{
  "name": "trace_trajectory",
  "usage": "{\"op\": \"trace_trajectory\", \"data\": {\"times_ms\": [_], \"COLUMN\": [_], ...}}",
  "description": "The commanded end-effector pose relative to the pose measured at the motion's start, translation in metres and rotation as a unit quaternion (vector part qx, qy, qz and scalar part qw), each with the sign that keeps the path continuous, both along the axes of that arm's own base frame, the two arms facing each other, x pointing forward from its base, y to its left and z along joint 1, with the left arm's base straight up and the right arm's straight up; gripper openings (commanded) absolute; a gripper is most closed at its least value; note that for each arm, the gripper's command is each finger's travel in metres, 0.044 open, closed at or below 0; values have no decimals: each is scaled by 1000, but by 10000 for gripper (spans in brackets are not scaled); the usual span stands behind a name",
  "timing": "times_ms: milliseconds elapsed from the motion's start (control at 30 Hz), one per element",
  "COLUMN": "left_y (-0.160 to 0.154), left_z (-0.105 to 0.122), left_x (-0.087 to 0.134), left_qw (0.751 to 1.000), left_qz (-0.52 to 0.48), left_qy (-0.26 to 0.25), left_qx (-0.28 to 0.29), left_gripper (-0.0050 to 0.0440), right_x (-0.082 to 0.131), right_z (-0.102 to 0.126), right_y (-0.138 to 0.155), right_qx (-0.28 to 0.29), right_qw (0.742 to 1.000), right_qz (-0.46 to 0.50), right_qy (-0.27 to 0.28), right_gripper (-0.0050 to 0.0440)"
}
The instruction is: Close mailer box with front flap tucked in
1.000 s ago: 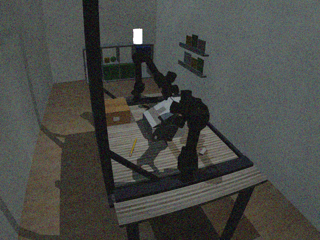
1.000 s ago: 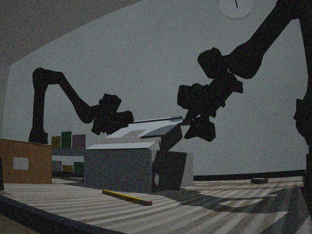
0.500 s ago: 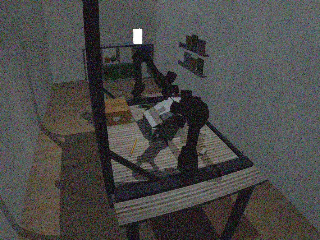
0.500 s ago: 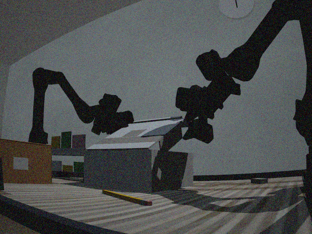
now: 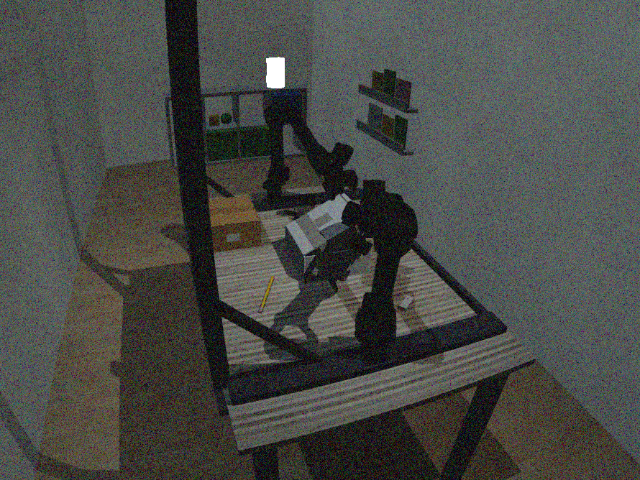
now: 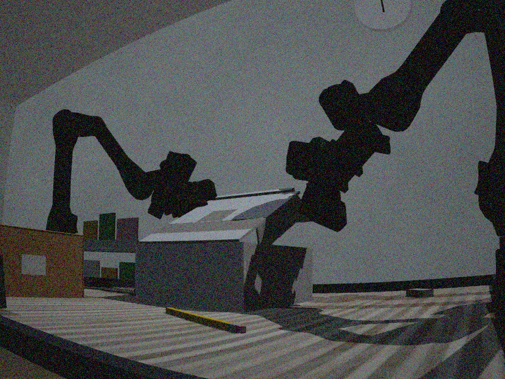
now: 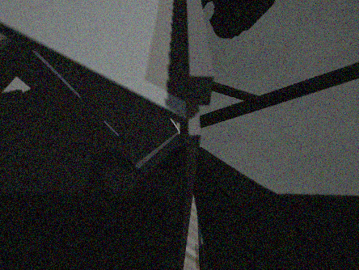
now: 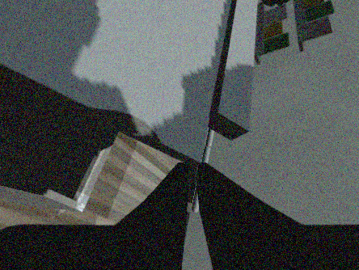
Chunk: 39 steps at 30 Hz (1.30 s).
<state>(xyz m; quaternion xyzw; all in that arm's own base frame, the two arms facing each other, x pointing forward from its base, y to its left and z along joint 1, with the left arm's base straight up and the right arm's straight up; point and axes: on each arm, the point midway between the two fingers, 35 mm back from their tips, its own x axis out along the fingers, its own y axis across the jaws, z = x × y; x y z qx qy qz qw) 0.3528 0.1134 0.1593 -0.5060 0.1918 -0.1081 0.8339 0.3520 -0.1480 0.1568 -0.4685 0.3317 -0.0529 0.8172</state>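
The white mailer box point(image 5: 308, 263) point(image 6: 189, 271) sits on the table point(image 5: 245, 322) point(image 6: 122, 334), its lid point(image 5: 336, 208) point(image 6: 240, 207) sloping up, unclosed. Your left gripper point(image 5: 347, 196) point(image 6: 213, 199) point(image 7: 187, 156) and right gripper point(image 5: 353, 219) point(image 6: 301, 196) point(image 8: 191, 170) are each clenched on the front flap point(image 7: 200, 44) point(image 8: 243, 32) at the lid's raised edge. A yellow pencil point(image 5: 266, 294) point(image 6: 206, 320) lies near the box, and a brown carton point(image 5: 235, 227) point(image 6: 45, 283) stands beyond.
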Motion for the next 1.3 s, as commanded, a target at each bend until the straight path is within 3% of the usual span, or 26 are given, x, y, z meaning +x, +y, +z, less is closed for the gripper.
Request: {"op": "trace_trajectory", "data": {"times_ms": [0, 200, 400, 633, 900, 967, 1267], "left_y": [3, 3, 3, 3, 3, 3, 3], "left_z": [13, 13, 13, 13, 13, 13, 13], "left_x": [1, 1, 1, 1, 1, 1, 1], "left_qw": [1000, 1000, 1000, 1000, 1000, 1000, 1000], "left_qz": [1, 1, 1, 1, 1, 1, 1], "left_qy": [-19, -19, -19, -19, -19, -19, -19], "left_qx": [15, 15, 15, 15, 15, 15, 15], "left_gripper": [-50, -50, -50, -50, -50, -50, -50], "right_x": [4, 4, 6, 6, 6, 6, 6], "right_z": [18, 20, 17, 13, 9, 9, 6], "right_y": [3, 3, 1, 2, 3, 3, 6], "right_qx": [-7, -7, 44, 138, 242, 242, 357], "right_qw": [1000, 1000, 999, 990, 970, 970, 934], "right_qz": [9, 9, 6, 6, 6, 6, 5], "right_qy": [-24, -26, -26, -23, -23, -23, -22], "right_gripper": [0, 0, -2, -5, -50, -50, -50]}}
